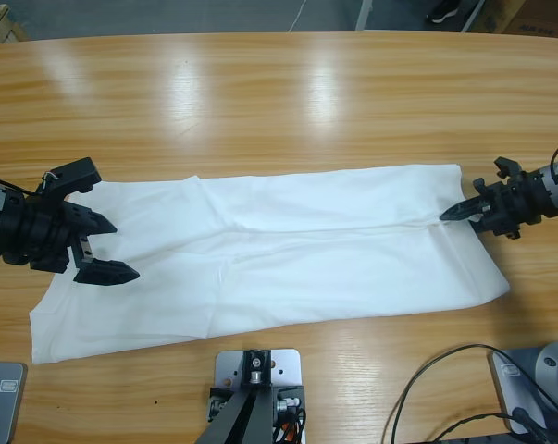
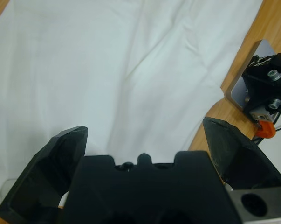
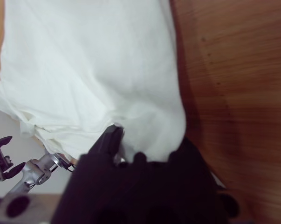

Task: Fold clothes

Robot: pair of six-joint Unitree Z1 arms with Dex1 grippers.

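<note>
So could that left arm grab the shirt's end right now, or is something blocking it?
Probably yes. The left gripper hangs with its jaws open right over the left end of the white T-shirt, and nothing lies between them. The right gripper is at the far end, well out of its way.

Robot lab: rig-mounted wooden table [image 1: 288, 83]
</note>
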